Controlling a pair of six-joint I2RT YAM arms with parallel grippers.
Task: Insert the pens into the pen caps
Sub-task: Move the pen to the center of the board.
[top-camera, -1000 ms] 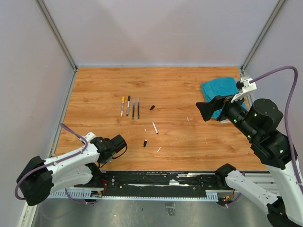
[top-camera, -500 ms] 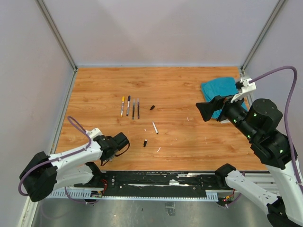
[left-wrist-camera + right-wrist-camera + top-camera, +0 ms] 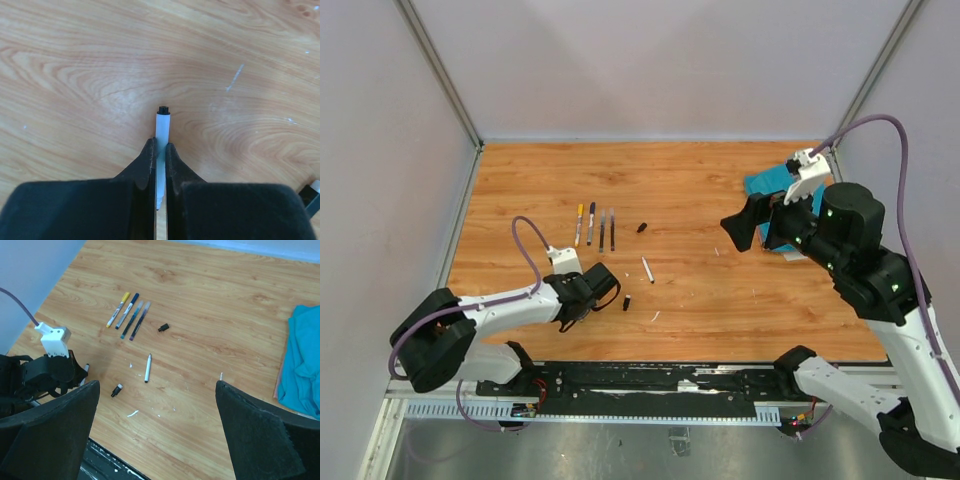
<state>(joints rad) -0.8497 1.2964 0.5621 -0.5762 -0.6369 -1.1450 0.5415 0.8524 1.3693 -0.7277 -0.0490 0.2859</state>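
My left gripper point(image 3: 160, 145) is shut on a thin white pen point(image 3: 162, 122). The pen's black-ringed end sticks out ahead of the fingertips, low over the wood. In the top view this gripper point(image 3: 603, 286) sits just left of a black pen cap point(image 3: 626, 301) with a pale end, and apart from it. Another white pen point(image 3: 647, 269) lies loose at mid-table, with a second black cap point(image 3: 642, 227) behind it. Several pens lie side by side in a row point(image 3: 595, 226), one with a yellow end point(image 3: 578, 222). My right gripper point(image 3: 752, 228) hangs high and open, holding nothing point(image 3: 157, 383).
A teal cloth point(image 3: 766, 186) lies at the back right, partly under the right arm, and shows at the right edge of the right wrist view point(image 3: 302, 365). Small pale scraps point(image 3: 132, 413) dot the wood. Grey walls enclose the table, and a black rail point(image 3: 650, 385) runs along the near edge.
The left arm has swung forward and right to beside the near cap, and its jaws have come shut. The right arm has shifted slightly left and back.
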